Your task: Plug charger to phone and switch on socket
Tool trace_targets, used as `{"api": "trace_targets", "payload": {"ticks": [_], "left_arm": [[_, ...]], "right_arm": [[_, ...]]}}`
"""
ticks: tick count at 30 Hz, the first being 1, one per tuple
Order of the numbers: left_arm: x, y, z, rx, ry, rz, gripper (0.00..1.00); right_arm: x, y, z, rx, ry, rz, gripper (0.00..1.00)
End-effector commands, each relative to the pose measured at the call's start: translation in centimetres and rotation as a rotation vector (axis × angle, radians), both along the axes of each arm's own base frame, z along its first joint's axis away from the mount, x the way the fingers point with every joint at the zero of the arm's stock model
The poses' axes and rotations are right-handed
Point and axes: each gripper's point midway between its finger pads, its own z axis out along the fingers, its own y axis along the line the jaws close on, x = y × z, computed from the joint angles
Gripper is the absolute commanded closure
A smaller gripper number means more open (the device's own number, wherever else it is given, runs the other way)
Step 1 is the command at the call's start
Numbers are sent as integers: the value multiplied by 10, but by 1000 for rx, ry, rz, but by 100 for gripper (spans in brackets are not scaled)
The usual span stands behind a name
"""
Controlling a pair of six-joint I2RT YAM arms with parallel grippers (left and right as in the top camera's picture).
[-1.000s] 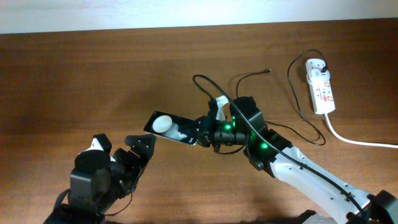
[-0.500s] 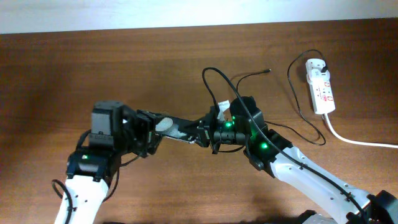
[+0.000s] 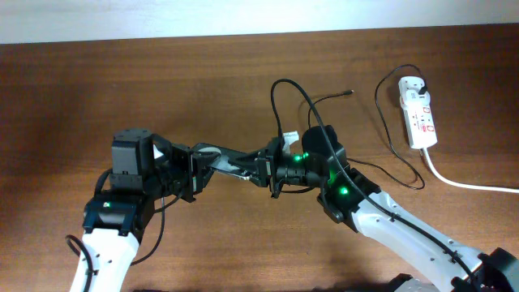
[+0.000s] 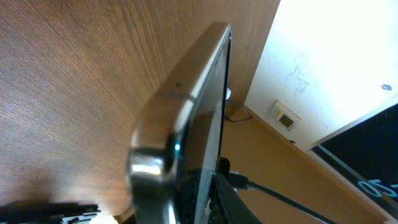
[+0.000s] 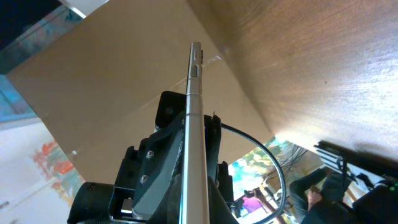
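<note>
Two grippers meet over the middle of the tabletop (image 3: 97,81) in the overhead view. The right gripper (image 3: 266,169) is clamped on the right end of the phone (image 3: 229,161). The left gripper (image 3: 197,166) has its fingers either side of the left end; whether they press it cannot be told. The socket (image 3: 418,113) lies near the far right corner, the charger (image 3: 332,97) plugged into its far end, cable tip on the wood well apart from the phone. The left wrist view shows the phone (image 4: 193,124) edge-on, very close. The right wrist view also shows it (image 5: 195,143) edge-on, the left arm's dark body behind.
</note>
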Motion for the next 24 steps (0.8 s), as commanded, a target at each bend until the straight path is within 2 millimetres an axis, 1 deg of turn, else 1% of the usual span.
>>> {"api": "trace_targets", "payload": {"ticks": [1, 2, 4, 8, 9, 10, 12, 13, 15, 16, 17, 18, 19, 20, 21, 22, 24], "left_arm": [[-1, 0, -2, -9, 15, 4, 85], [-1, 0, -2, -9, 15, 4, 89], [-1, 0, -2, -9, 15, 4, 100], [0, 1, -2, -2, 11, 6, 100], [2, 3, -4, 26, -9, 4, 100], [7, 8, -4, 76, -53, 3, 100], [19, 15, 3, 131, -155, 2, 100], [23, 20, 4, 143, -173, 11, 100], [30, 36, -3, 185, -191, 11, 100], [33, 42, -10, 188, -185, -8, 100], [38, 48, -18, 186, -177, -22, 100], [44, 49, -22, 158, -201, -67, 100], [49, 46, -23, 121, -229, -111, 100], [53, 41, -25, 78, -265, -172, 100], [54, 36, -30, 43, -276, -221, 100], [54, 31, -38, 7, -272, -267, 100], [50, 21, -47, -74, -263, -338, 100]], "right_arm": [[0, 6, 18, 36, -29, -11, 96], [0, 6, 18, 37, -30, -10, 96], [0, 6, 20, 41, -37, -11, 96], [1, 6, 21, 45, -42, -13, 96], [2, 6, 21, 44, -42, -16, 90], [2, 6, 21, 44, -42, -18, 89], [2, 6, 21, 43, -43, -18, 78], [3, 5, 21, 40, -52, -20, 73], [6, 4, 19, 27, -71, -33, 66], [10, 3, 17, 0, -133, -47, 62], [12, 1, 11, -39, -173, -50, 55], [16, -3, 1, -104, -232, -62, 49], [21, -8, -9, -171, -284, -81, 47], [29, -18, -25, -277, -333, -117, 41], [36, -29, -38, -363, -347, -153, 38], [43, -44, -53, -469, -375, -175, 36], [48, -66, -72, -600, -415, -160, 28]]}}
